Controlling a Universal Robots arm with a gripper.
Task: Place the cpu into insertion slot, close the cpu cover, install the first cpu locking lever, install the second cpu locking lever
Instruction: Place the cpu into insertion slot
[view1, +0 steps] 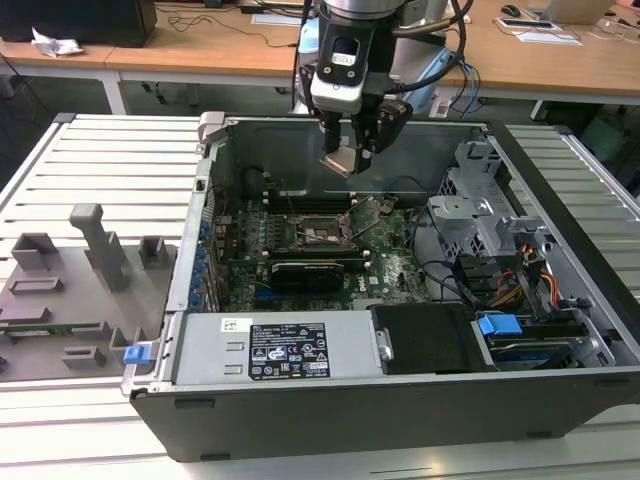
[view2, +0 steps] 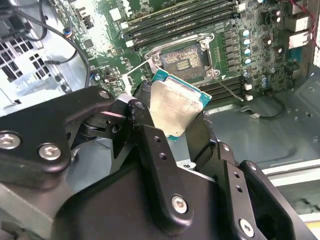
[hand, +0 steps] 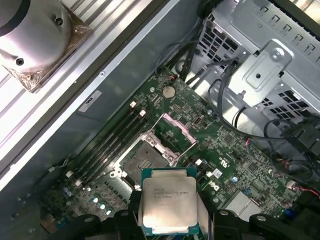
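We see the gripper (view1: 345, 158) clamped on the cpu (hand: 167, 204), small print across its lid, above the open insertion slot (hand: 144, 161), cpu cover (hand: 172, 131) raised.

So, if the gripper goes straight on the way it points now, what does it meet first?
Likely the motherboard close beside the insertion slot, with the cpu in the gripper's jaws touching first. Both wrist views show the cpu offset from the slot. Depth is unclear.
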